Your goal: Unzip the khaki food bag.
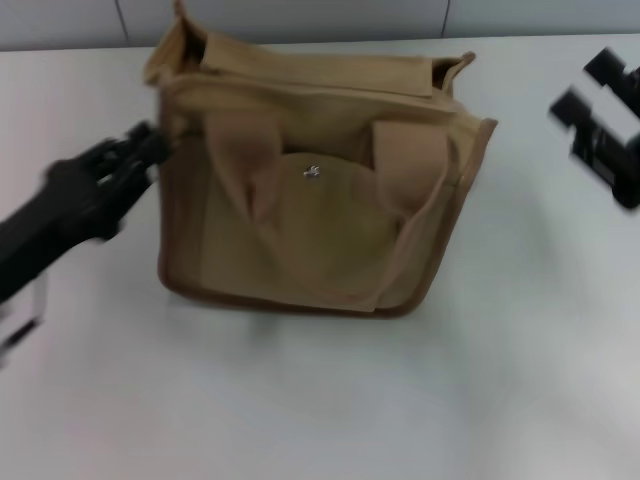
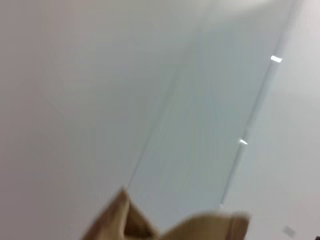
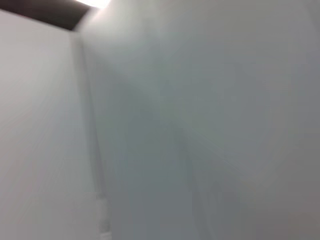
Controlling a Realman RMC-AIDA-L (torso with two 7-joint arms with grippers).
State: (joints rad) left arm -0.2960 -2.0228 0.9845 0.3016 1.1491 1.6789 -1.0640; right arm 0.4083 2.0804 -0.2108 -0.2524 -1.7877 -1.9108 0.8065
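The khaki food bag [image 1: 310,230] stands on the white table, its front pocket with the silver snap [image 1: 312,171] facing me and one looped handle hanging down the front. Its top panel sags between raised corners. My left gripper [image 1: 150,145] is against the bag's upper left side edge. A bit of tan fabric [image 2: 130,225] shows in the left wrist view. My right gripper [image 1: 590,95] hovers well to the right of the bag, open and empty, clear of it. The right wrist view shows mostly pale surfaces.
The white table [image 1: 320,400] stretches in front of and around the bag. A grey wall [image 1: 300,18] runs along the table's far edge just behind the bag.
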